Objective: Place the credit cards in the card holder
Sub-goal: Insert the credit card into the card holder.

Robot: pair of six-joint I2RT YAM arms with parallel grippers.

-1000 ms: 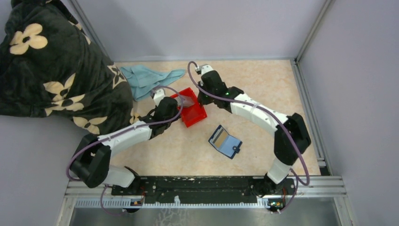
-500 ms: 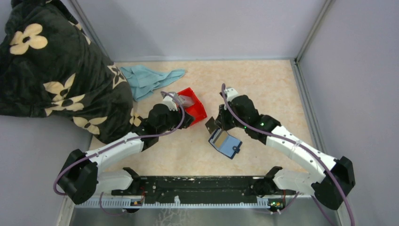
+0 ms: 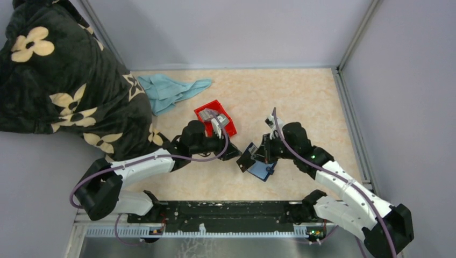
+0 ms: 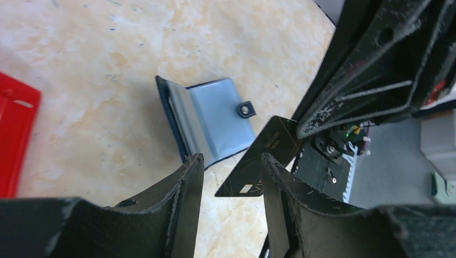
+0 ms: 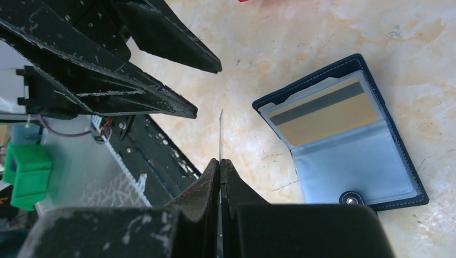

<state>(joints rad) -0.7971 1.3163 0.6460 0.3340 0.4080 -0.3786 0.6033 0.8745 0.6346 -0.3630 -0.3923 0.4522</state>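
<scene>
Light is bright and even, seemingly from overhead, leaving only soft, short shadows under the arms (image 3: 344, 184) on the table (image 3: 301, 91). The overhead view is sharp, though straight rails lean slightly at its edges. In both wrist views the close fingers (image 4: 185, 209) are dark and a little soft, while the wallet (image 4: 220, 115) stays crisp. The pale tabletop shows mild glare, and things beyond its edge blur.
</scene>
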